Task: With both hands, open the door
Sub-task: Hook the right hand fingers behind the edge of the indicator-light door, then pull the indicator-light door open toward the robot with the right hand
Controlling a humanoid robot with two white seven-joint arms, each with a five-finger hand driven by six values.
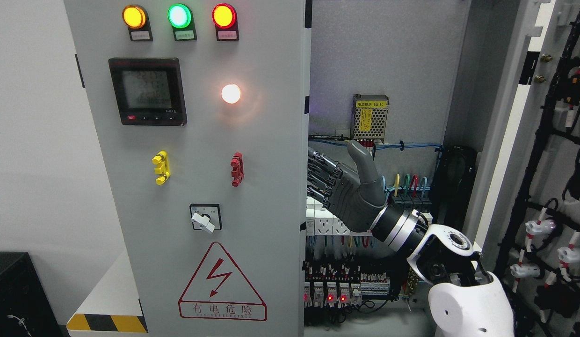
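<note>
One hand (346, 192) is at work on the cabinet: the right arm comes in from the lower right and reaches into the opening, its dark fingers (320, 175) disappearing behind the free edge of the grey left door (196, 154), thumb raised, so it looks hooked on that edge, though a firm grip cannot be confirmed. Both doors appear well on their way, the right door (505, 140) swung wide and the wiring (346, 281) inside exposed, while the left door probably has further to swing. No left arm shows.
</note>
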